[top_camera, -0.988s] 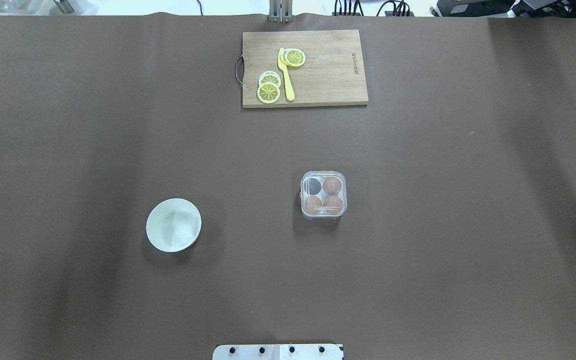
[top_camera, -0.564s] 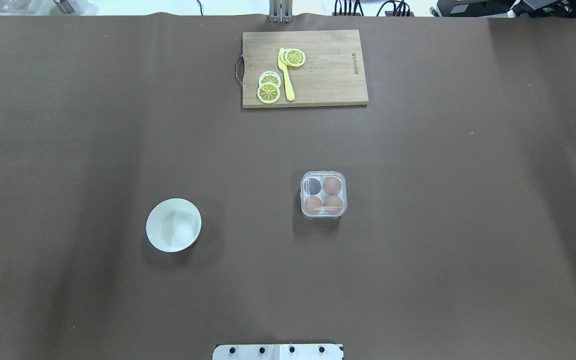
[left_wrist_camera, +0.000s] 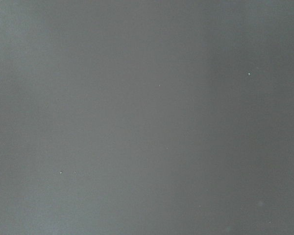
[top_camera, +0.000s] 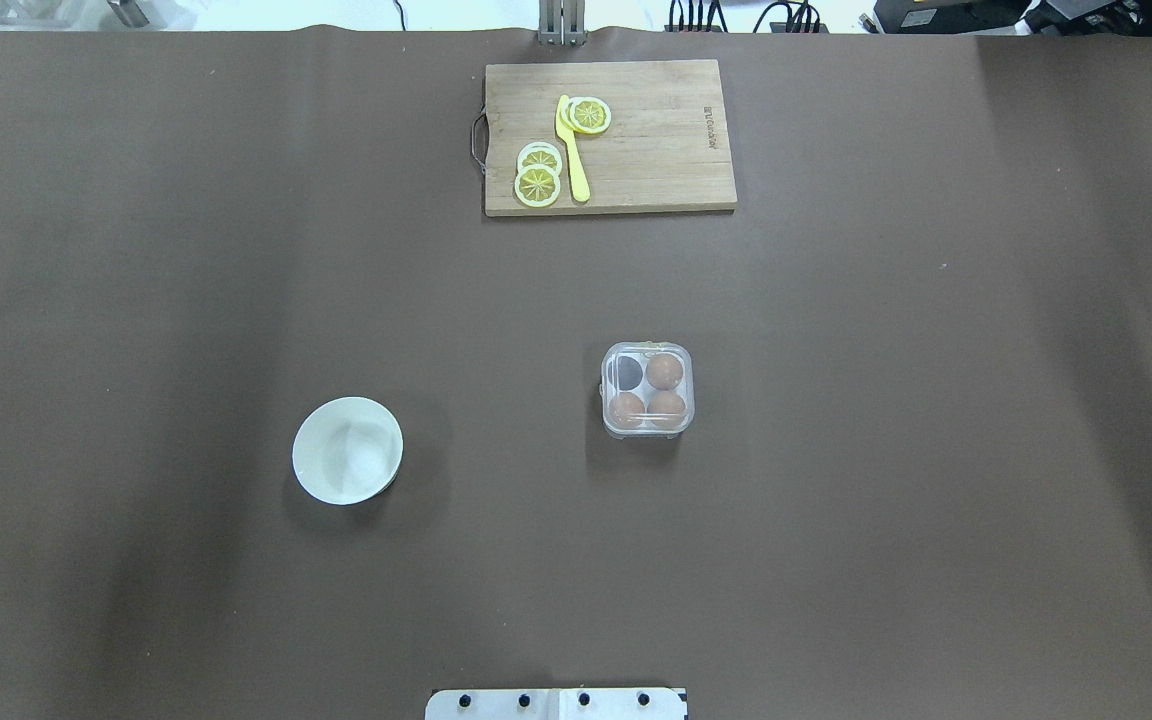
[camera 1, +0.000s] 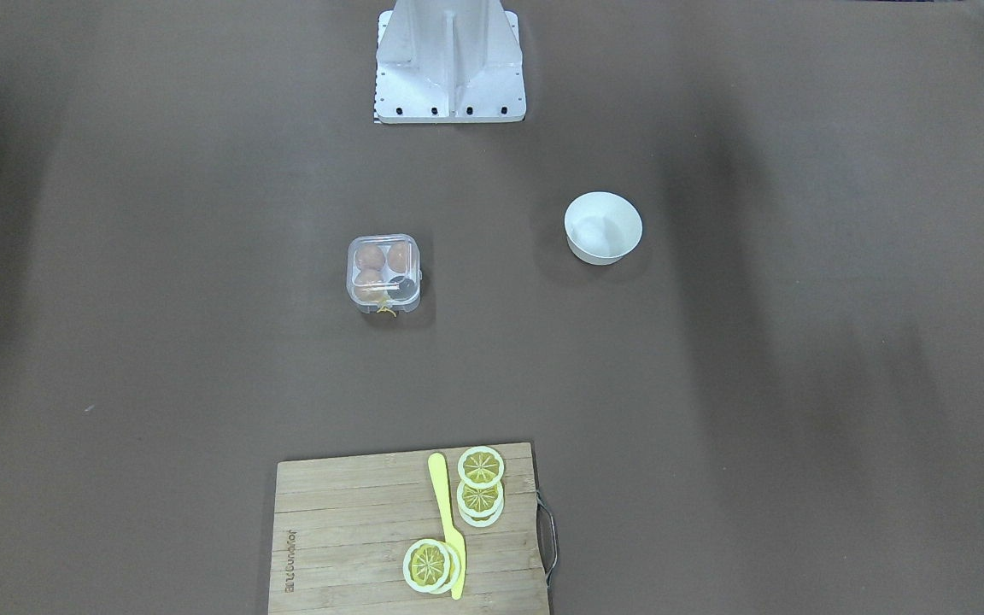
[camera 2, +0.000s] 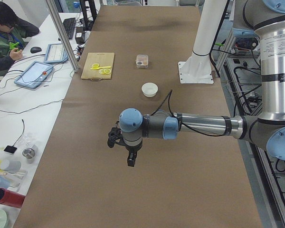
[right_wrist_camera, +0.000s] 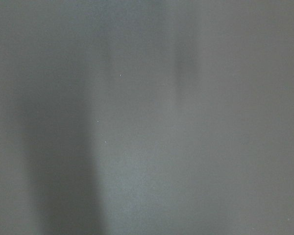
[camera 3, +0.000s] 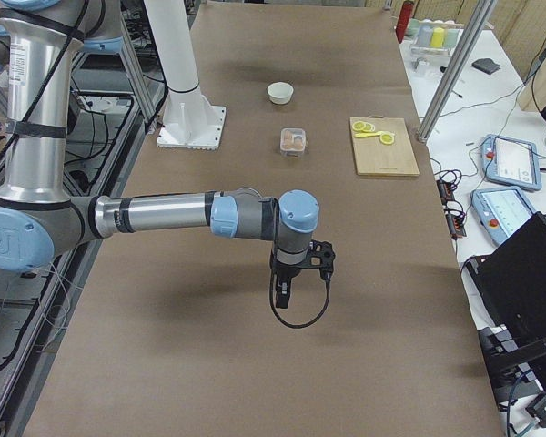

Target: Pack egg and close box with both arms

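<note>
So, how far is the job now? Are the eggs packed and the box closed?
Nearly all looks done. Three eggs sit in the box, which looks closed, and the bowl is empty. Nothing is in hand: the left arm and right arm hang over bare table, away from the box. One cell is empty, but no loose egg shows.

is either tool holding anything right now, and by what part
Nothing seems held: the left tool and right tool hang bare, far from the box.
</note>
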Controlling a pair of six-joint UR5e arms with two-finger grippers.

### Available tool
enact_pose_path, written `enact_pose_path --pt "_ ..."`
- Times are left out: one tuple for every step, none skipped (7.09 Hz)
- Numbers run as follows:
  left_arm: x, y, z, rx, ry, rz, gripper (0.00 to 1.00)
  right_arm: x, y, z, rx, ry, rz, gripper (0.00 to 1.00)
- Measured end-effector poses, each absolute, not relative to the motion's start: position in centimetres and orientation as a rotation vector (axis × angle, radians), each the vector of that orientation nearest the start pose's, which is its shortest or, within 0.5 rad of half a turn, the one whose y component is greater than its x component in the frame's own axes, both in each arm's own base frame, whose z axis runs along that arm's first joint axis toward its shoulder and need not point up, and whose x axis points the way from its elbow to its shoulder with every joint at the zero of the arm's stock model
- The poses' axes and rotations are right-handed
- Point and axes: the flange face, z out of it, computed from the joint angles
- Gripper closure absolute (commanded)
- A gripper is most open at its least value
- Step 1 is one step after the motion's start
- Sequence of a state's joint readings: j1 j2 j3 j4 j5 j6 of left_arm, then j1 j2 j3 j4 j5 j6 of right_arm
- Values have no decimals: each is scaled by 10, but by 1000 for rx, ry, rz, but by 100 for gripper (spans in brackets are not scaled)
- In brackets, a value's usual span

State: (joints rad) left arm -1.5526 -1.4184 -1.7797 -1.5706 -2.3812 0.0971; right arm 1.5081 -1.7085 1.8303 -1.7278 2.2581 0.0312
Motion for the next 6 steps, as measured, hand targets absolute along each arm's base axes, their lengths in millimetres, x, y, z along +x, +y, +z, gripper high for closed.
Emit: enact_pose_path --pt "-53 -433 623 106 807 142 1 43 -432 615 -65 -686 -18 0" --pt "-53 -434 626 115 806 146 1 42 -433 615 -62 -686 -19 0" --pt "-53 -434 627 117 805 148 1 42 -433 614 -57 -687 -20 0" --pt "-53 -434 627 117 804 148 1 41 -434 614 -55 -688 -22 0" --pt "-53 -434 628 117 803 148 1 41 -434 614 -55 -690 -23 0" --pt "-53 -434 629 115 803 147 1 39 -434 614 -55 -691 -26 0"
